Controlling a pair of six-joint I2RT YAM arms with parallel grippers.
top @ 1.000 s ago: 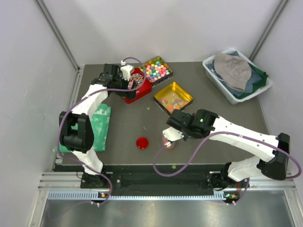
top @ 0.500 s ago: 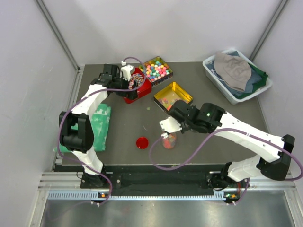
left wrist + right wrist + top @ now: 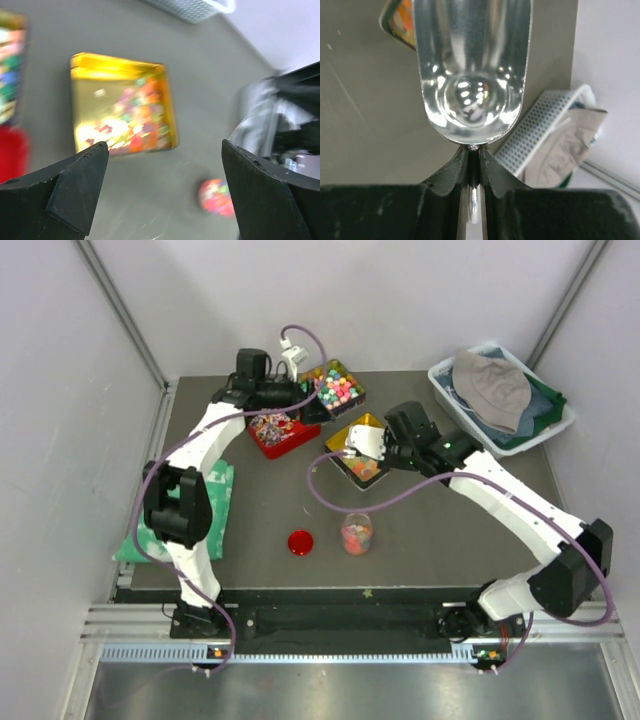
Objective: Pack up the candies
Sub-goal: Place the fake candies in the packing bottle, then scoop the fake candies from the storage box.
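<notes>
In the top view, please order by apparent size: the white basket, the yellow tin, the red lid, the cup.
Largest: white basket.
Then: yellow tin.
Smallest: red lid, with the cup just above it in the order.

Bright even overhead light, soft shadows on my desk [image 3: 270, 510], candies [image 3: 137, 115] motion-blurred in my left wrist view, glare on my scoop [image 3: 472, 60].
</notes>
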